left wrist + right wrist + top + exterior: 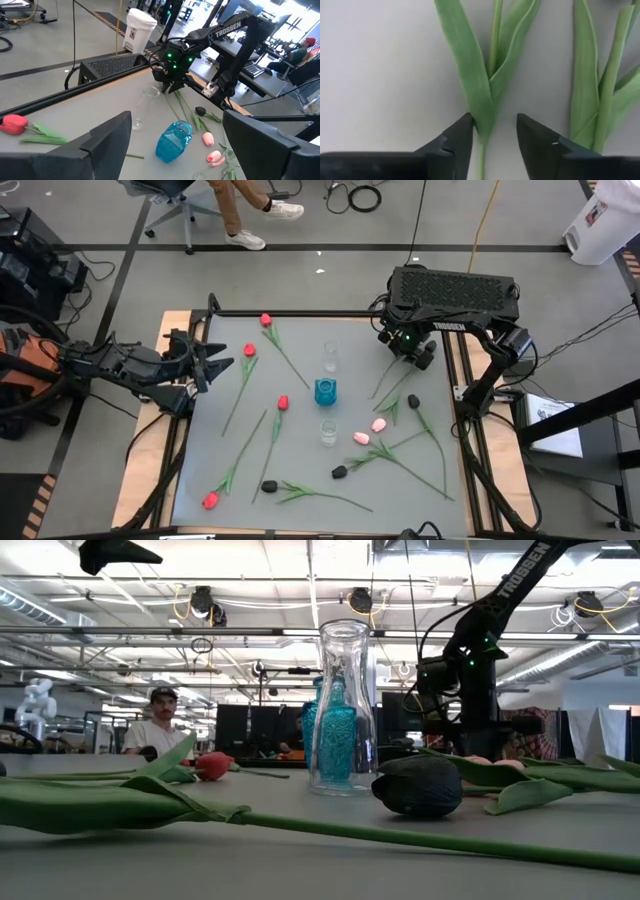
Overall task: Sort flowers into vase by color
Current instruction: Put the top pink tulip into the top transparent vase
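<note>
- Right gripper (492, 131): lowered to the table (300, 420) near its far right corner. Its two dark fingers (451, 141) stand a little apart, one on each side of a green stem (481, 160), at the point where the leaves (470, 65) branch off. A gap shows between the right fingertip and the stem, so nothing is clamped.
- In the high view, the right gripper (408, 352) sits over the leafy part of a tulip whose bare stem end points towards the table's middle.
- A second stem with leaves (605, 95) lies just beside the right gripper, outside its fingers.
- Left gripper (205, 363): waits at the table's left edge, fingers (107, 145) spread wide, holding nothing.
- Three vases stand in a row at the table's middle, between the two grippers: a clear vase (330, 357) on the far side, a blue vase (325, 391) in the centre, another clear vase (328, 432) on the near side. No flowers are seen in them.
- Red tulips (266, 320) lie scattered on the left gripper's side of the vases.
- Pink tulips (361, 438) and black tulips (413, 401) lie mostly on the right gripper's side; one black head (268, 486) lies towards the near edge.
- A person (157, 725) sits beyond the table in the low view.
</note>
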`<move>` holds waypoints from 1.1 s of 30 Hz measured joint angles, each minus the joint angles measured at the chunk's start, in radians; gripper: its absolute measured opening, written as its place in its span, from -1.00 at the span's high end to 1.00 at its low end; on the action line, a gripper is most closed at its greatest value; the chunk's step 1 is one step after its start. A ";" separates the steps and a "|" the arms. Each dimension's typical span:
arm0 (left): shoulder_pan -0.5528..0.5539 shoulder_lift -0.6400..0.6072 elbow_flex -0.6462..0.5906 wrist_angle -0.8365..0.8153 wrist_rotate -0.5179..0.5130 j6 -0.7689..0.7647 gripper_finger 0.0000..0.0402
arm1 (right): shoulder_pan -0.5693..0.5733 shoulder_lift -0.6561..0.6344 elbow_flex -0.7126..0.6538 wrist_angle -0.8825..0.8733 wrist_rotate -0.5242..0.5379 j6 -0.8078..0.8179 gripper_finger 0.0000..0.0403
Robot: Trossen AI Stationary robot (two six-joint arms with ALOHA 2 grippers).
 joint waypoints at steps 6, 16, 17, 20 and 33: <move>0.000 0.000 0.000 0.000 0.000 -0.001 -0.59 | 0.000 0.000 0.000 0.001 -0.001 0.000 0.56; 0.000 0.000 0.000 0.000 0.000 -0.002 -0.59 | 0.000 0.000 0.000 0.001 -0.010 -0.028 0.90; 0.000 0.000 0.000 0.000 0.000 -0.002 -0.59 | 0.000 0.000 0.000 0.001 -0.011 -0.032 0.94; 0.000 0.000 0.000 0.000 0.000 -0.002 -0.59 | 0.000 0.000 0.000 0.004 -0.012 -0.054 0.98; 0.000 0.000 0.000 0.000 0.000 -0.001 -0.59 | 0.018 -0.024 -0.004 0.007 -0.006 -0.127 1.00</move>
